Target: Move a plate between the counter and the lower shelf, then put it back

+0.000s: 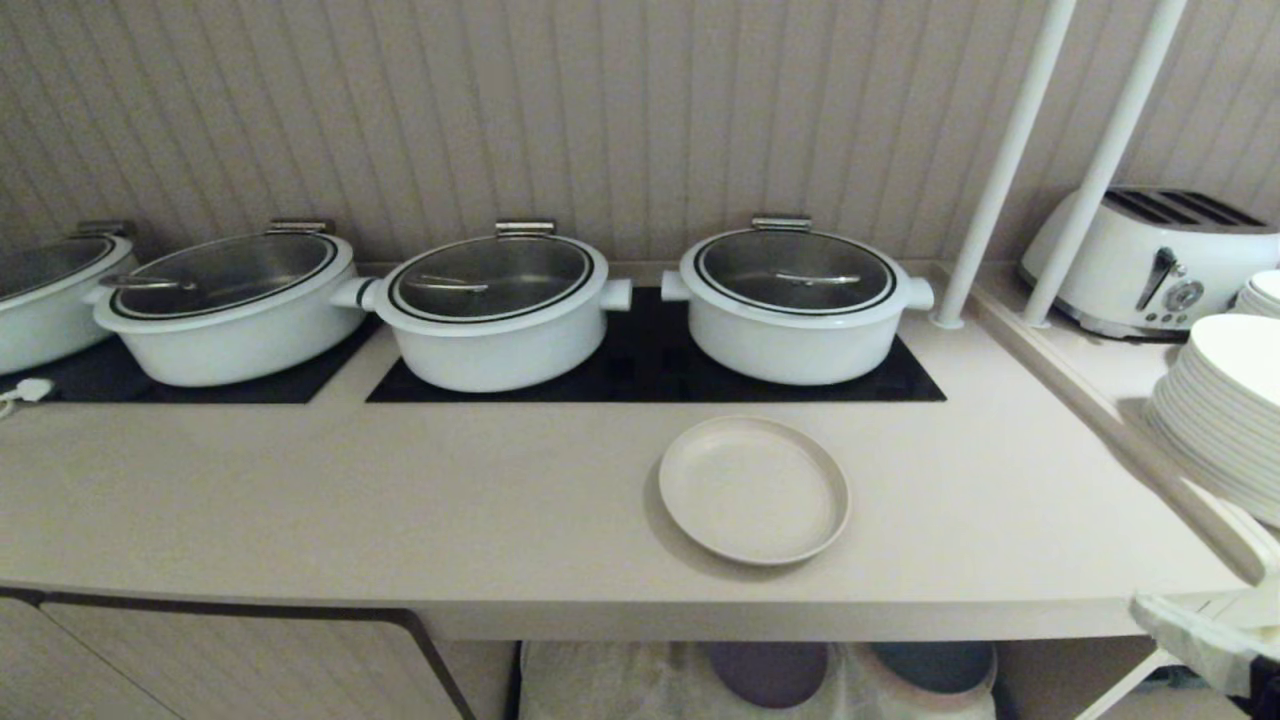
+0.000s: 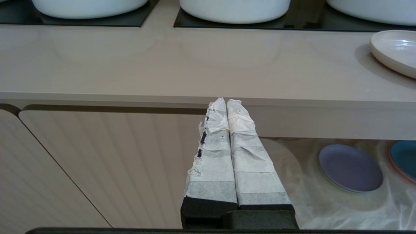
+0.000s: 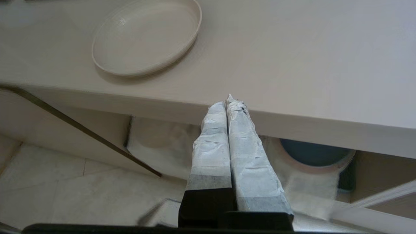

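Observation:
The cream-beige plate (image 1: 753,490) (image 2: 395,52) (image 3: 146,35) lies flat and empty on the counter (image 1: 400,500) (image 3: 308,48), near its front edge, in front of the rightmost pot. The lower shelf (image 1: 620,680) (image 2: 325,201) (image 3: 162,146), draped in white gauzy cloth, opens under the counter below the plate. My right gripper (image 3: 227,102) (image 1: 1146,606) is shut and empty, hanging off the counter's front right corner, well right of the plate. My left gripper (image 2: 226,101) is shut and empty, below the counter edge in front of the cabinet door, left of the plate; it is outside the head view.
Several white lidded pots (image 1: 497,305) stand on black hob panels (image 1: 650,375) behind the plate. A purple plate (image 1: 768,672) (image 2: 350,168) and a blue plate (image 1: 935,665) (image 3: 313,152) lie on the shelf. Stacked white plates (image 1: 1225,410), a toaster (image 1: 1150,260) and white poles (image 1: 1000,170) occupy the right ledge.

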{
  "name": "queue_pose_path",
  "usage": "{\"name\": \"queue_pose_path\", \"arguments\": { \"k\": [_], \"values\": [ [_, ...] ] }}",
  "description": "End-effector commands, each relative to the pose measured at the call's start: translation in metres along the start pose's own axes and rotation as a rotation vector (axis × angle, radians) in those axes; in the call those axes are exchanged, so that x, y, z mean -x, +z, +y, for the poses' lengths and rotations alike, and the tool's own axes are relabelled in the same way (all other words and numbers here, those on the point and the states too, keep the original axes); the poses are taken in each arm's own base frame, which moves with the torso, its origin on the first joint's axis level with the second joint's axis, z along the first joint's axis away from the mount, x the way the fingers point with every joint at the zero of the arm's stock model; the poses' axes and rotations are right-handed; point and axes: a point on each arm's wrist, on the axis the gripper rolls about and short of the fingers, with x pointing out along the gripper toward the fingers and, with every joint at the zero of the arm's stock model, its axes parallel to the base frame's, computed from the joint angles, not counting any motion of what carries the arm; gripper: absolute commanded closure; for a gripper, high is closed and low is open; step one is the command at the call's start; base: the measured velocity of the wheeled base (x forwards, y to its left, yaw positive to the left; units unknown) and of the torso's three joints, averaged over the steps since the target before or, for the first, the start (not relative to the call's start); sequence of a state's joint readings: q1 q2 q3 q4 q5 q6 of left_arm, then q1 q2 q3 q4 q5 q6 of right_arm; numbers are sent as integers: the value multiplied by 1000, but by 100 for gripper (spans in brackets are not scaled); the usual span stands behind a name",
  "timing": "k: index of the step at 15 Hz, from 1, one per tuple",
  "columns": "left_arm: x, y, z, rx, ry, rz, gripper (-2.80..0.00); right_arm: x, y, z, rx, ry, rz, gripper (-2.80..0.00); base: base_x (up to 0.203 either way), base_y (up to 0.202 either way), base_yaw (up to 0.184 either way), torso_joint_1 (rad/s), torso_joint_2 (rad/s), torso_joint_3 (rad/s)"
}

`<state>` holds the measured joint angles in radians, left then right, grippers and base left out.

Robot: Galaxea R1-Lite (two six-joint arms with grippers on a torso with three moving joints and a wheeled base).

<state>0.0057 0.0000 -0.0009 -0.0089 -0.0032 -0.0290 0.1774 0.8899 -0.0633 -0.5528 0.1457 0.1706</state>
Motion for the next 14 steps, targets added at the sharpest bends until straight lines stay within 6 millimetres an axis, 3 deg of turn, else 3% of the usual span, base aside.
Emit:
{"name": "queue_pose_path", "arguments": {
  "k": [1,5,11,14],
  "values": [
    [0,0,0,2,0,-1,0,1,-9,-2,21,-18,46,0,0,0,0,0,0,0],
    [0,0,0,2,0,-1,0,14,-28,-15,13,-183,109,0,0,0,0,0,0,0],
    [0,0,0,2,0,-1,0,61,-55,-2,85,-200,19,0,0,0,0,0,0,0],
    [0,0,0,2,1,0,0,74,-61,2,134,-218,-87,0,0,0,0,0,0,0]
  ]
}}
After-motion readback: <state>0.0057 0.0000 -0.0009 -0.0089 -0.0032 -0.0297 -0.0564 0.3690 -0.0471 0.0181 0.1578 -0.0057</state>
